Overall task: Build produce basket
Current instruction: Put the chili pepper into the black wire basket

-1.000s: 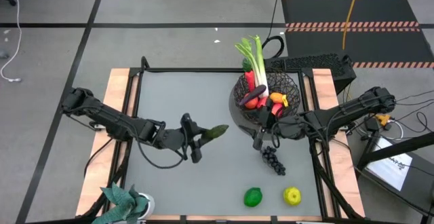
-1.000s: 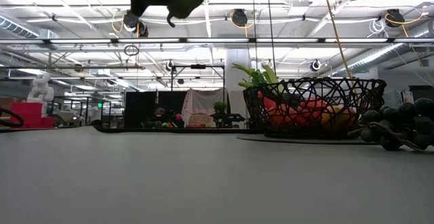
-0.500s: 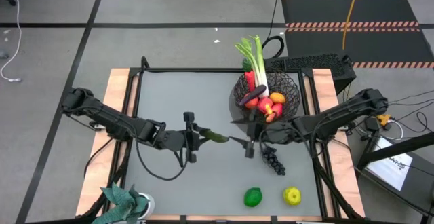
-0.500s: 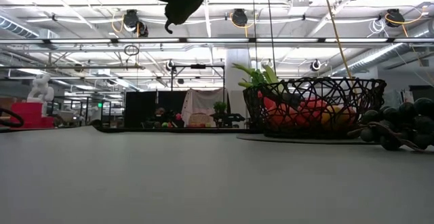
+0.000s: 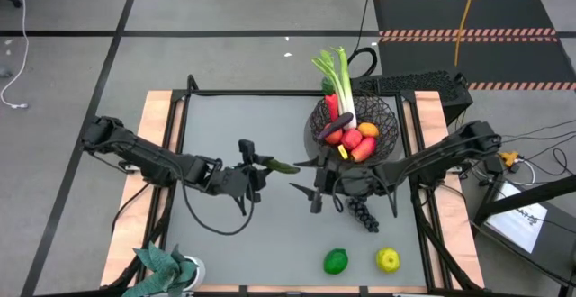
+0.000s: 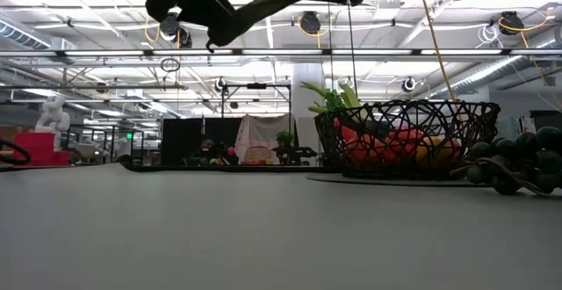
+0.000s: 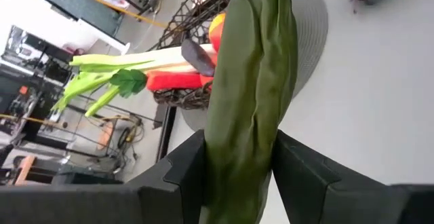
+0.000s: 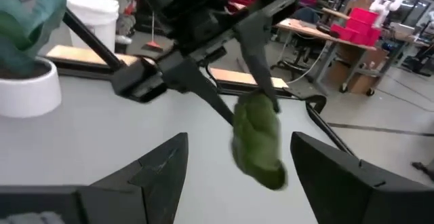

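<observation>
The left tool is gripping the cucumber above the middle of the counter, its tip sitting between the spread fingers of the right tool; the basket is sitting at the far right

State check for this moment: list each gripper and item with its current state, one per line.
left gripper: shut on the cucumber, raised above the table.
cucumber: held in the air, free end toward the right gripper.
right gripper: open, facing the cucumber, not touching it.
basket: upright, holding a leek and several fruits.
grapes: lying on the table beside the basket.
green fruit: on the table, untouched.
yellow fruit: on the table, untouched.
</observation>
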You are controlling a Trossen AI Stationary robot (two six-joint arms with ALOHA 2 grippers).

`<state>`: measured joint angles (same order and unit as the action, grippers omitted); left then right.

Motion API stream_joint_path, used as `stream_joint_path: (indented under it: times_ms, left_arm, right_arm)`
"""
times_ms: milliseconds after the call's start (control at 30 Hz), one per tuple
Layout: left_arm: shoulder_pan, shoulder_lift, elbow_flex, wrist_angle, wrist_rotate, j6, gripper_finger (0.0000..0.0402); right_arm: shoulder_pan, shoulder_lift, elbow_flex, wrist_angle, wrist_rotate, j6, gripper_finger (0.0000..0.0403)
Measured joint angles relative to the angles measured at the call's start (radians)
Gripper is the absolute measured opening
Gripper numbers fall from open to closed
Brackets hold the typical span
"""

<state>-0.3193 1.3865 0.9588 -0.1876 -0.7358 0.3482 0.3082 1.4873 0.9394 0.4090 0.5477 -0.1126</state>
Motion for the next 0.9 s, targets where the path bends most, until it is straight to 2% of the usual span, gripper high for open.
stream_joint_path:
  times_ms: [267, 400, 533, 800, 900]
  left_arm:
    - [0.006, 0.000, 0.000, 0.006, 0.000, 0.048, 0.0152]
    - [0.006, 0.001, 0.000, 0.031, 0.001, 0.072, 0.0152]
    - [0.005, 0.001, 0.000, 0.057, 0.002, 0.077, 0.0152]
    - [-0.012, 0.001, 0.000, 0.071, 0.001, 0.114, 0.0152]
    - [-0.018, 0.001, 0.000, 0.071, 0.005, 0.114, 0.0156]
  right_arm:
    - [-0.044, 0.019, 0.000, 0.043, -0.003, 0.150, 0.0252]
    - [-0.065, 0.019, 0.000, 0.034, -0.088, 0.220, 0.0231]
    - [-0.079, 0.019, 0.000, 0.026, -0.155, 0.261, 0.0191]
    - [-0.079, 0.019, 0.000, 0.033, -0.157, 0.243, 0.0070]
    - [-0.079, 0.019, 0.000, 0.033, -0.158, 0.232, 0.0043]
